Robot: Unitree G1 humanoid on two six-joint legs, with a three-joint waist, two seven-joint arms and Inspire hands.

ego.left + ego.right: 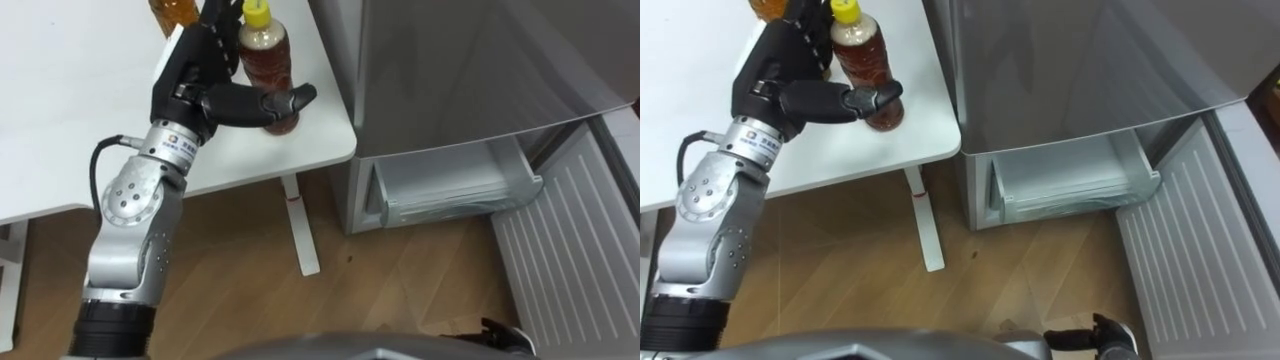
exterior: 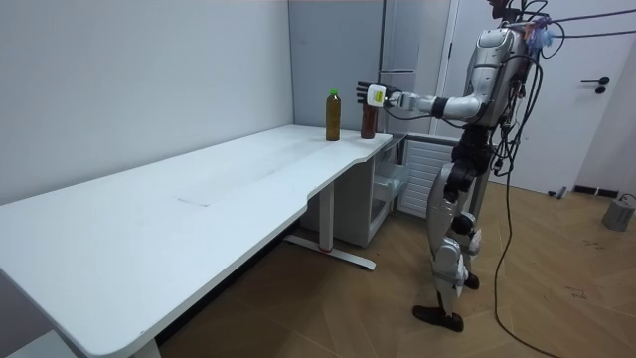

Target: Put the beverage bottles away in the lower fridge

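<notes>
— Where is the bottle (image 1: 266,55)?

— Upright at the table's (image 1: 60,120) corner, just beside a second bottle (image 1: 175,12). The left hand (image 1: 198,92) brackets it, spread: thumb straight across its lower front, fingers straight along its left side, not closed.

— How will it handle?

— Likely full, so weighty. The plastic looks thin, smooth and rather slippery. The hand should wrap the middle, well below the cap (image 1: 257,12), firmly but without crushing. The fridge drawer (image 1: 450,190) stands open, low on the right.
</notes>
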